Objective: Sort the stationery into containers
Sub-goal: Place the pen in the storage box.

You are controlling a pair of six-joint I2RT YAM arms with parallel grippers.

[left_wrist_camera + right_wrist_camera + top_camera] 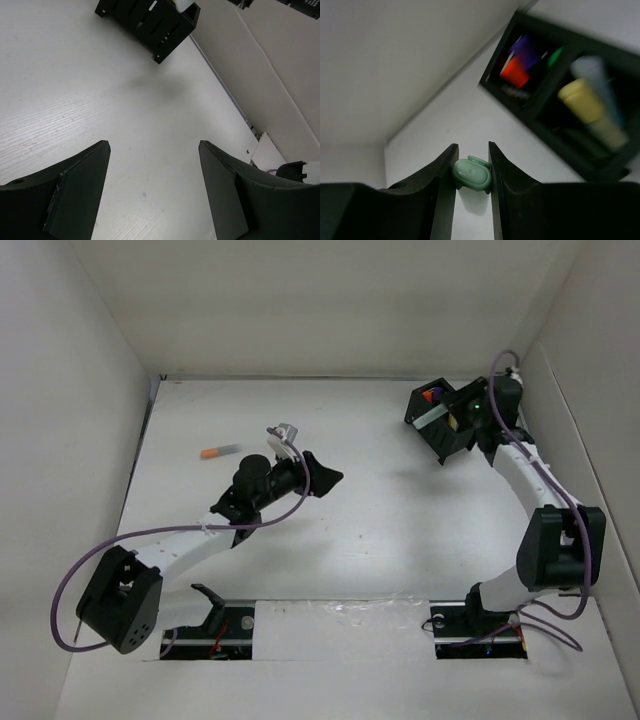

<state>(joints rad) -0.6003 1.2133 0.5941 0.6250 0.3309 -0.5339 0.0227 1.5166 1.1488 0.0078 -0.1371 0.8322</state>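
**Green marker pinched above the box, one marker lies on the bench**

The black box [445, 442] stands at the far right part of the white bench [400, 530], close to the right wall. The right pincer [471, 146] is above the box. Its two fingers are pressed on a light green marker [472, 175] and pinch it at the cap end, between the fingertips. The marker does not touch the box; the open top of the box shows below it.

In the right wrist view the inside of the box is blurred, but two compartments are visible. One compartment holds an orange-red cap [514, 72], a purple cap [526, 50] and a green cap [555, 56]. The other compartment holds a yellow marker [582, 100] and a pale blue marker [595, 75], lying side by side.

The left pincer [328, 478] is well to the left of the box, over the middle of the bench. Its fingers are spread wide and hold nothing; only bare bench shows between them, with the box ahead of them.

An orange-capped marker [220, 452] lies flat on the bench, far to the left of the box and beyond the left pincer, touching neither.
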